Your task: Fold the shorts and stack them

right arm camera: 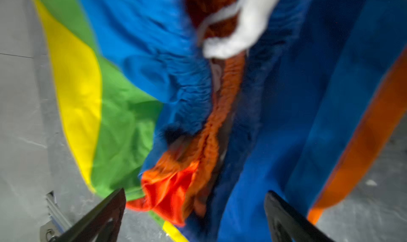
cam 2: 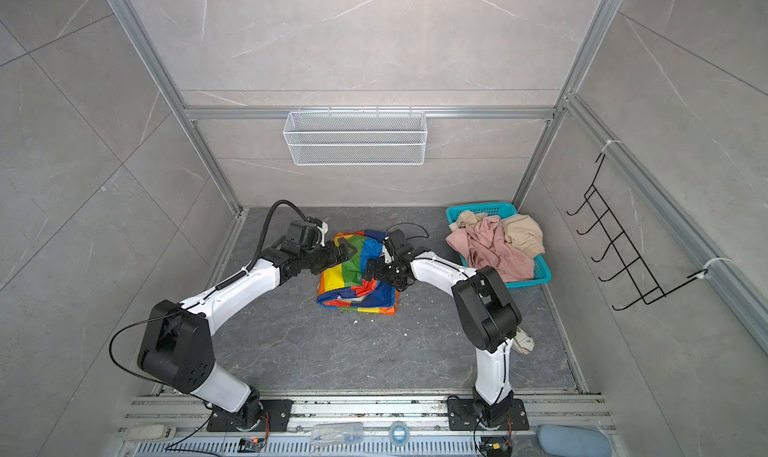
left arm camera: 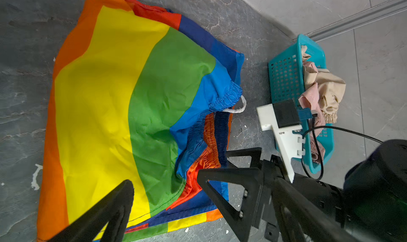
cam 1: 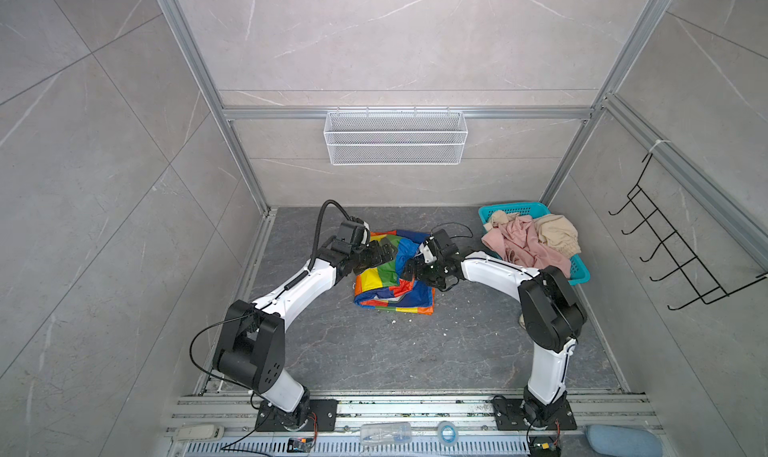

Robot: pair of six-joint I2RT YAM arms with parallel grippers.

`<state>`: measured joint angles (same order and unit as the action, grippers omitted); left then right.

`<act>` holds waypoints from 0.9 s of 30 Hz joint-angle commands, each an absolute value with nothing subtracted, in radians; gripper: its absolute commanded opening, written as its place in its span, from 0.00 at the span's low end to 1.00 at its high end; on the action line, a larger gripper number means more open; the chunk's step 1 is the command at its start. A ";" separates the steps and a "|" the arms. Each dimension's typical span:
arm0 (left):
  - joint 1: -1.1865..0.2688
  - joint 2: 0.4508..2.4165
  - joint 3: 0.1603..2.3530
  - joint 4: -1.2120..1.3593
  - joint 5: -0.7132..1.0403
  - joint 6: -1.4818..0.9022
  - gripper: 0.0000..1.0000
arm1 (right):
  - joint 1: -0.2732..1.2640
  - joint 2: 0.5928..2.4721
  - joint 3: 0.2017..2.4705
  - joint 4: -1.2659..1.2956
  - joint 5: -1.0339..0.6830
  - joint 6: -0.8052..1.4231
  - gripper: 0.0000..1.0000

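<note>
Since the left gripper (cam 1: 384, 251) and right gripper (cam 1: 411, 268) both stand wide open and empty, with the rainbow shorts (cam 1: 386, 293) just beneath them, folding this pair seems in hand; the next move needs an edge grip.

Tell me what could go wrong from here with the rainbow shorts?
The open left gripper and open right gripper hang close together over the shiny rainbow-striped shorts; they might collide.
The white drawstring loop sticks out near the right gripper, which could snag it.
The top layer lies puffed and bunched at the waistband, so the fold may slide open.
</note>
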<state>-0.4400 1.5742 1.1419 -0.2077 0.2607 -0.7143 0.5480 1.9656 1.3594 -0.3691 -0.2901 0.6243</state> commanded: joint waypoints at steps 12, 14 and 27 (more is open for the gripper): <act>-0.397 1.526 0.981 -0.005 0.289 -0.877 0.99 | 0.572 2.032 1.508 -0.462 -0.233 0.586 0.33; -0.389 1.532 0.968 0.002 0.292 -0.889 0.99 | 0.572 2.004 1.490 -0.460 -0.233 0.581 0.19; -0.355 1.557 0.908 0.022 0.298 -0.924 0.99 | 0.544 1.863 1.080 -0.250 -0.222 0.606 0.08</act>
